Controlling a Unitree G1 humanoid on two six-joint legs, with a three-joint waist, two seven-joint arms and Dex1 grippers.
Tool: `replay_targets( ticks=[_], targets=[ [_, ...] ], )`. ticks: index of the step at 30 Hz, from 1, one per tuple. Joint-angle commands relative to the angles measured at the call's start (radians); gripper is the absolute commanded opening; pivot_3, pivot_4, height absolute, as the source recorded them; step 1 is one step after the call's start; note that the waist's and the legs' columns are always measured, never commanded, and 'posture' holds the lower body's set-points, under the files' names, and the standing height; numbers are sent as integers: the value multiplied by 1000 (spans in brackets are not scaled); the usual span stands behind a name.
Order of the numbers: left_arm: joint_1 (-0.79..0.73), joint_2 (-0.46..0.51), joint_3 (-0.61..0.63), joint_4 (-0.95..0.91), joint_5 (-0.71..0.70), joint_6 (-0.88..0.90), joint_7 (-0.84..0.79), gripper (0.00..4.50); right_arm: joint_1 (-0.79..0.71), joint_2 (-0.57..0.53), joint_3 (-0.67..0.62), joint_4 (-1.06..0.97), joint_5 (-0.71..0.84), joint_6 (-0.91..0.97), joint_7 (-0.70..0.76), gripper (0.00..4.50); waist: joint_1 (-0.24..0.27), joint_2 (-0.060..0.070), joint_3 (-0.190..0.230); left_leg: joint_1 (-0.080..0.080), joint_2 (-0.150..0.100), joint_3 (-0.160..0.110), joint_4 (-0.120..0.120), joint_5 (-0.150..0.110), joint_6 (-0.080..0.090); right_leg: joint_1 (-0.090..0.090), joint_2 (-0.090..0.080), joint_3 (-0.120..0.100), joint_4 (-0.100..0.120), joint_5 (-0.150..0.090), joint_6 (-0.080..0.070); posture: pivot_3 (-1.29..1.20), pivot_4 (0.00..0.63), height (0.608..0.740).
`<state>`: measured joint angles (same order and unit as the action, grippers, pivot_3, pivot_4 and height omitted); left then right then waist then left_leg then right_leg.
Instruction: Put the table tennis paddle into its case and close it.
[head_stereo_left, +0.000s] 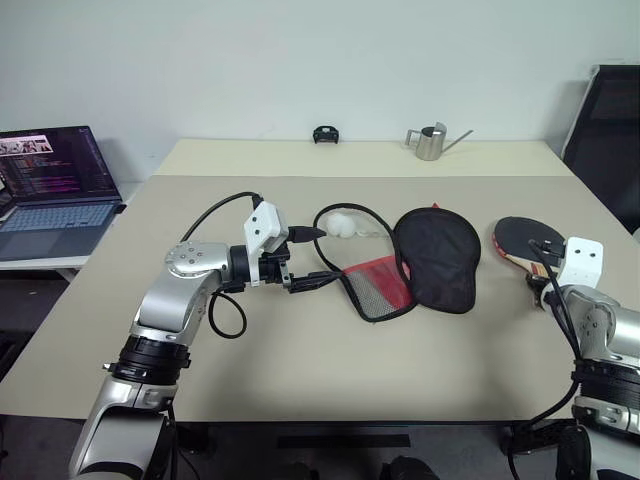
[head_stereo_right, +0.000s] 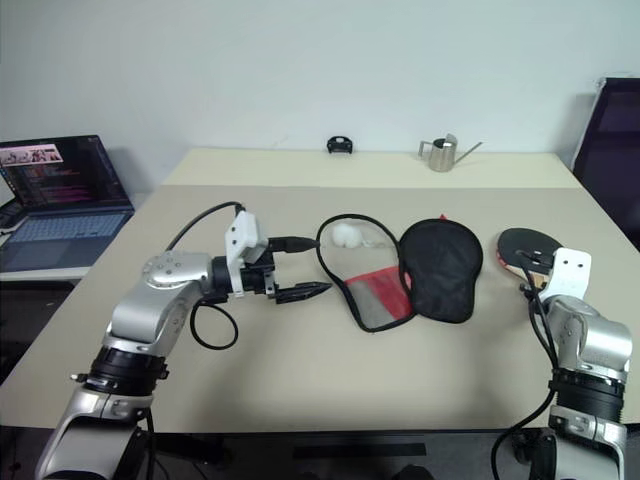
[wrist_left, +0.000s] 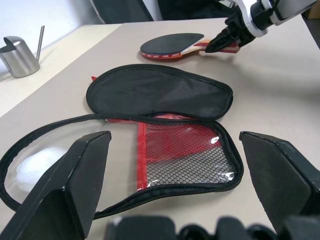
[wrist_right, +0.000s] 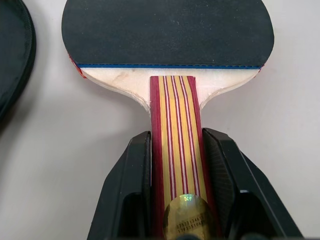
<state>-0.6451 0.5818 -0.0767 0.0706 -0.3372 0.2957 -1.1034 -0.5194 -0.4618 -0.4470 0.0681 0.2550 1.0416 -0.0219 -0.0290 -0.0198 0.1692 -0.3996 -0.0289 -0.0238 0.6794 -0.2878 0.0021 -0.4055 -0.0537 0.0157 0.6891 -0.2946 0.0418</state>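
Nearest the head camera, the beige table (head_stereo_left: 300, 380) carries everything; at its middle the case (head_stereo_left: 420, 262) lies unzipped and spread flat, black flap to the right, red mesh pocket lower left, a white ball (head_stereo_left: 341, 224) apparently inside the zipper rim; the table tennis paddle (wrist_right: 167, 45) lies near the right edge, well apart from the case, black face up; the left gripper (head_stereo_right: 300, 268) hovers just left of the case, fingers spread wide, holding nothing; the right gripper (wrist_right: 177, 185) clamps the paddle's striped handle.
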Motion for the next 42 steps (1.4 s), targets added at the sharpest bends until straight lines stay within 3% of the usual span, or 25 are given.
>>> replay_targets(
  ticks=[1, 14, 24, 31, 42],
  targets=[
    [-31, -3, 5, -12, 0, -18, -4, 4500, 16, -13, 3, -70, 1, 7, 14, 1219, 0, 0, 0, 0, 0, 0, 0, 0, 0, 0, 0, 0, 0, 0, 0, 0, 150, 740],
    [-28, -7, 6, -10, 3, -17, -16, 4500, 183, -12, 2, -341, 35, 243, 80, 1217, 0, 0, 0, 0, 0, 0, 0, 0, 0, 0, 0, 0, 0, 0, 0, 0, 150, 740],
    [-37, -16, 2, 0, 11, -22, -21, 4500, 174, -12, 4, -310, 22, 239, 92, 1216, -2, 0, 0, 1, 0, 0, 0, 0, 0, 0, 1, 0, 1, 0, 0, 0, 150, 740],
    [-37, -14, 6, -6, 11, -20, -16, 4500, 135, -11, 37, -218, -6, 173, 94, 3418, -4, 0, 0, 1, 0, 0, 0, 0, 0, 0, 1, 1, 1, 0, 0, 0, 150, 740],
    [-31, -8, 13, -19, 11, -14, -8, 4500, 91, -33, 96, -66, -43, 56, 124, 3418, -9, -3, -2, 4, 0, 1, 1, 0, 0, 1, 1, 1, 4, 1, -1, 0, 150, 740]
  ],
)
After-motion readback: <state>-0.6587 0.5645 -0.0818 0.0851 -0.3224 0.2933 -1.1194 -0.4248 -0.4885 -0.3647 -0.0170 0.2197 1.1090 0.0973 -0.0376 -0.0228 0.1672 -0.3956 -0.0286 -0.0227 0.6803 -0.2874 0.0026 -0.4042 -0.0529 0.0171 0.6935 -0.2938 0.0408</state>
